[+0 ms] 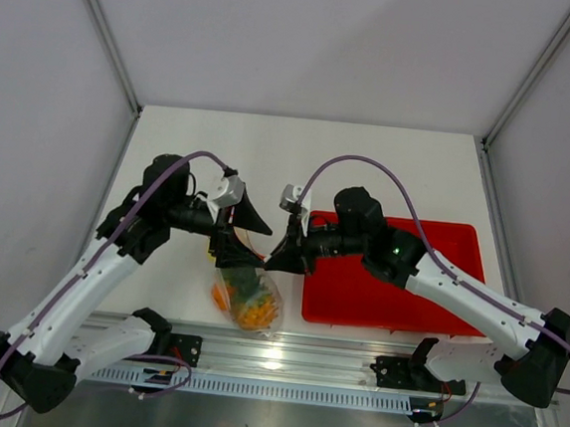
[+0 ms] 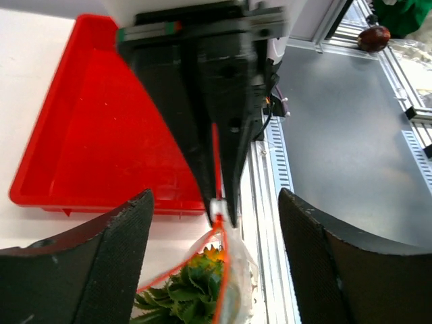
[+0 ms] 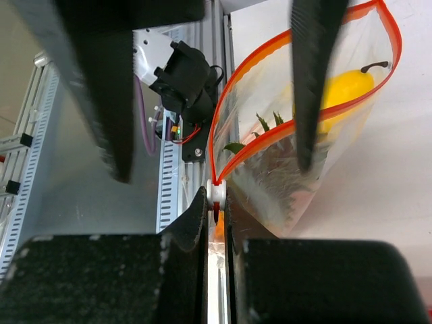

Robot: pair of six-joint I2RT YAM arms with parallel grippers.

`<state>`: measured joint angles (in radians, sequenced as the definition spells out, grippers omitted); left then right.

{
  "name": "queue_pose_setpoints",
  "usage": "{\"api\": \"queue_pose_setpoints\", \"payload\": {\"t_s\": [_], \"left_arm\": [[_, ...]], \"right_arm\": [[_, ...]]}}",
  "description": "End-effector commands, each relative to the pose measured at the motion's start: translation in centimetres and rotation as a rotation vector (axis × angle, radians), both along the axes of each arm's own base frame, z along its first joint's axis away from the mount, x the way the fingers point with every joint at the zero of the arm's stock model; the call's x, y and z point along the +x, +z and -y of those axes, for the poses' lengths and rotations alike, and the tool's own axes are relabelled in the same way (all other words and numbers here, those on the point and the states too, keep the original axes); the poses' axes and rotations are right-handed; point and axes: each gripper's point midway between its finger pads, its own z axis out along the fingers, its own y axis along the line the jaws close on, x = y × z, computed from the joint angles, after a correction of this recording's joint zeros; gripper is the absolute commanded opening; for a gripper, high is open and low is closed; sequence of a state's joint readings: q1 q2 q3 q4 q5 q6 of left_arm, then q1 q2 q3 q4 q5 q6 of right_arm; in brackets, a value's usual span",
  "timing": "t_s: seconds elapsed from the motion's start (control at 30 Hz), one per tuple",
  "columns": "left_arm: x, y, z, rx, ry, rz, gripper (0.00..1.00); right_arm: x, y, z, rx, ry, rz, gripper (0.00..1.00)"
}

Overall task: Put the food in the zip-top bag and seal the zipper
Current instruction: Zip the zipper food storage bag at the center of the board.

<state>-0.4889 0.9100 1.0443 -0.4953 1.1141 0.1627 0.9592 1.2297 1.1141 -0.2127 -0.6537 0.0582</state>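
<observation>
Top view: your left gripper [image 1: 233,257] and right gripper [image 1: 275,261] meet over the zip-top bag [image 1: 247,300], which holds orange and green fruit just left of the red tray [image 1: 388,292].
Left wrist: your left fingers [image 2: 101,263] stand wide apart, gripping nothing. Between them the right gripper pinches the zipper [image 2: 221,260], with the pineapple crown [image 2: 179,297] below.
Right wrist: your right jaws are clamped on the zipper's end. The bag mouth gapes unsealed, with the yellow pepper [image 3: 345,88] inside.

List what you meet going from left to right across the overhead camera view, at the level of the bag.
left arm's elbow → zip-top bag → red tray → right arm's elbow. The fingers of both arms overlap the bag, so they are left out.
</observation>
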Motion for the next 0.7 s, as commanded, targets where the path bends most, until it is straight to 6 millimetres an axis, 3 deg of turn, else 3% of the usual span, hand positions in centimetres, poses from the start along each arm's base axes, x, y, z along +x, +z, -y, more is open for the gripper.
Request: {"api": "queue_pose_setpoints", "payload": {"t_s": [0.0,0.17,0.53,0.67], "left_arm": [[-0.2,0.3,0.6,-0.009,-0.082,-0.008,0.75],[0.0,-1.7,0.9,0.019,-0.075,-0.106,0.72],[-3.1,-5.3,-0.7,0.042,-0.038,-0.239,0.6],[-2.6,-5.4,-1.0,0.048,0.057,-0.27,0.44]], "right_arm": [[-0.4,2.7,-0.3,0.059,0.04,0.063,0.0],[-0.5,2.9,0.3,0.064,0.031,0.076,0.0],[-0.4,2.9,1.2,0.084,0.003,0.081,0.0],[-0.3,3.2,1.2,0.102,-0.014,0.073,0.0]]}}
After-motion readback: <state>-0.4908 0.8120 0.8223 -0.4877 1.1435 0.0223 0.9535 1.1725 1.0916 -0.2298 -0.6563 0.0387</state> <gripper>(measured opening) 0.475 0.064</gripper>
